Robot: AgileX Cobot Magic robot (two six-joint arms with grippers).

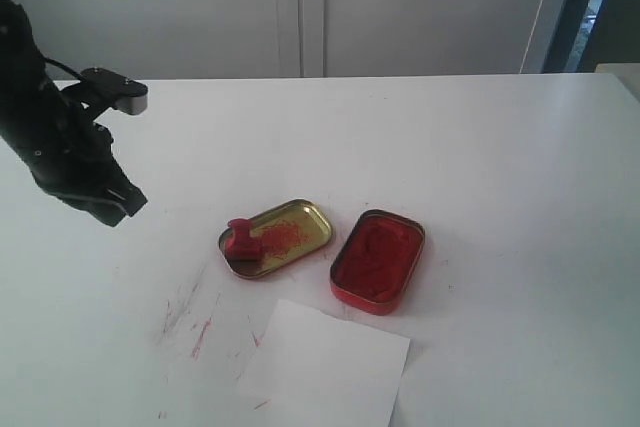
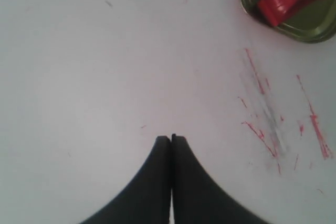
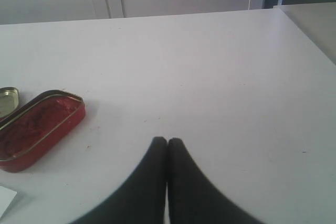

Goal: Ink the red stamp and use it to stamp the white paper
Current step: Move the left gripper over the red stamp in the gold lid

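The left claw (image 2: 171, 139) and right claw (image 3: 167, 141) are pressed together.
The white paper (image 1: 325, 367) is cut off at the bottom edge.

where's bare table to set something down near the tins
The table is bare right of the red ink tin and behind lid and tin toward the wall. Crowded in the middle: gold lid holding the stamp, tin beside it, paper just in front.

Lab-like room: white table (image 1: 500, 167), cabinets (image 1: 400, 7)
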